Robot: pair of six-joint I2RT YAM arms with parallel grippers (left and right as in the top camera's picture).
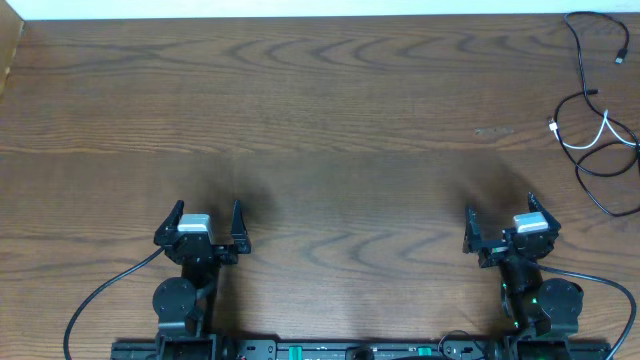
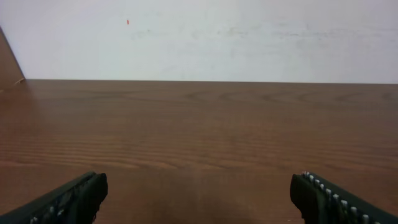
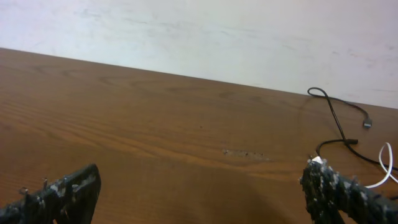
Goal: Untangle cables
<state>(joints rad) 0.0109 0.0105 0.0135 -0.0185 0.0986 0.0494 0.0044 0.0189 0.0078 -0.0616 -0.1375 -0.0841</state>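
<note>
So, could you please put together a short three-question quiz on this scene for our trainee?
1. True or false: the left end effector and the right end effector are each shut on one of the cables.
2. Where on the table do the cables lie, seen from overhead? A) by the far right edge; B) in the far left corner; C) in the centre, between the arms.
3. What colour is the shortest cable?

Key: 1. False, both are open and hold nothing. 2. A. 3. White.
</note>
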